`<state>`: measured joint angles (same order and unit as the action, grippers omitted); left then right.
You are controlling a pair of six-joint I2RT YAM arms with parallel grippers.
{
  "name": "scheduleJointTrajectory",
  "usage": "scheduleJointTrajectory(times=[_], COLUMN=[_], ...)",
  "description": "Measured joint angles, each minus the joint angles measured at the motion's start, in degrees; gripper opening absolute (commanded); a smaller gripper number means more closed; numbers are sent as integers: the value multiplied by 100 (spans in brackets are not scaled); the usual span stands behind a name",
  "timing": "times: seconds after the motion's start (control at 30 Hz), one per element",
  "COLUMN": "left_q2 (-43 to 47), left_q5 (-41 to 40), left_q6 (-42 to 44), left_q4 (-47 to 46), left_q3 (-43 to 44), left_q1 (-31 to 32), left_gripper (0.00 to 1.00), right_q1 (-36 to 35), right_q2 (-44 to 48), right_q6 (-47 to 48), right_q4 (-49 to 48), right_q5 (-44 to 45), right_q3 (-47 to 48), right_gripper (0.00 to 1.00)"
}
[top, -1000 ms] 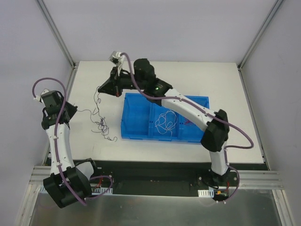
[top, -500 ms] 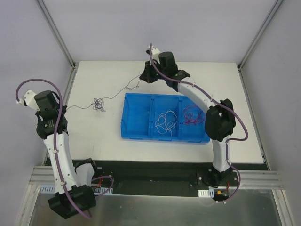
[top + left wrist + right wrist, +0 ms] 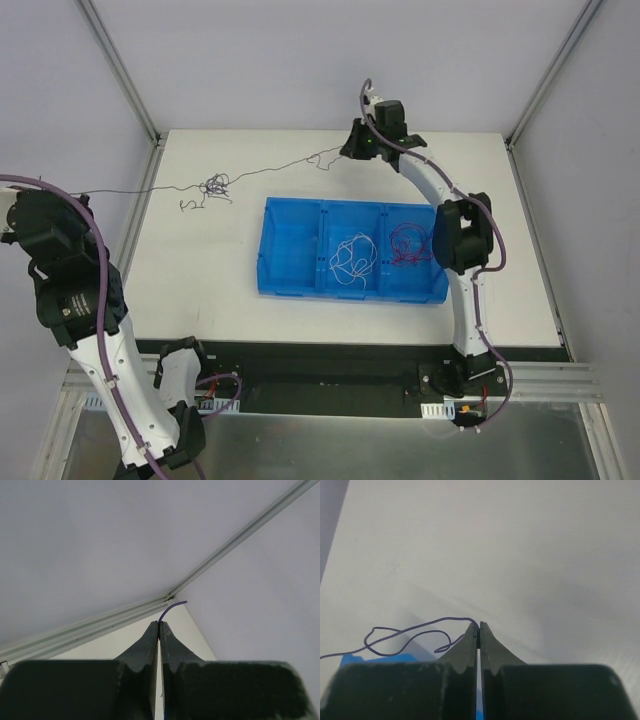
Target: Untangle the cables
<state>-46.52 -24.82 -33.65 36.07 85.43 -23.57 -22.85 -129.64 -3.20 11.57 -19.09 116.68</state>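
Both arms have swung wide apart over the last second. The left hand (image 3: 159,626) is now out at the far left edge of the top view. The right hand (image 3: 478,626) is up at the centre-top of the bench (image 3: 200,280).

Both hands are pinched fully together, each on an end of the dark cable (image 3: 280,165). A short purple tip (image 3: 172,607) pokes out past the left fingertips, and a loop trails left from the right ones.

The strand, slack and bunched between the hands a second ago, now runs as one long line across the upper left of the bench. The knot (image 3: 213,185) sits partway along it, still a clump.

Judgement: the stretch has not freed the knot, and pulling harder may only cinch it.

The white cable (image 3: 350,262) and red cable (image 3: 408,243) lie in separate compartments of the blue bin (image 3: 350,203).
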Motion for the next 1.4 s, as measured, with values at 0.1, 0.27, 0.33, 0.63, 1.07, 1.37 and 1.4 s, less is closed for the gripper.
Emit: scheduleJointTrajectory(times=[0.1, 0.27, 0.33, 0.63, 1.07, 1.37, 1.4], left_q2=[11, -87, -170, -428, -328, 140, 273], left_q5=[-76, -129, -256, -1239, -2103, -3062, -3130], left_q6=[-26, -35, -7, 492, 1198, 2804, 2975], left_q4=[28, 61, 63, 55, -514, -1963, -2170], left_q3=[275, 334, 334, 428, 267, -763, -975], left_q1=[39, 42, 103, 601, 920, 1659, 1707], left_gripper=[0, 0, 0, 0, 0, 0, 0], right_q1=[417, 1027, 1213, 1641, 1899, 1985, 1989], right_q2=[-149, -181, -179, -249, -413, -415, -415], right_q6=[-85, -205, -308, -496, -533, -529, -531], right_q4=[149, 262, 179, 157, 201, 365, 352], right_q5=[70, 155, 153, 181, 452, 566, 555], right_q3=[136, 122, 46, -48, 72, 398, 542], right_gripper=[1, 1, 1, 1, 1, 1, 1])
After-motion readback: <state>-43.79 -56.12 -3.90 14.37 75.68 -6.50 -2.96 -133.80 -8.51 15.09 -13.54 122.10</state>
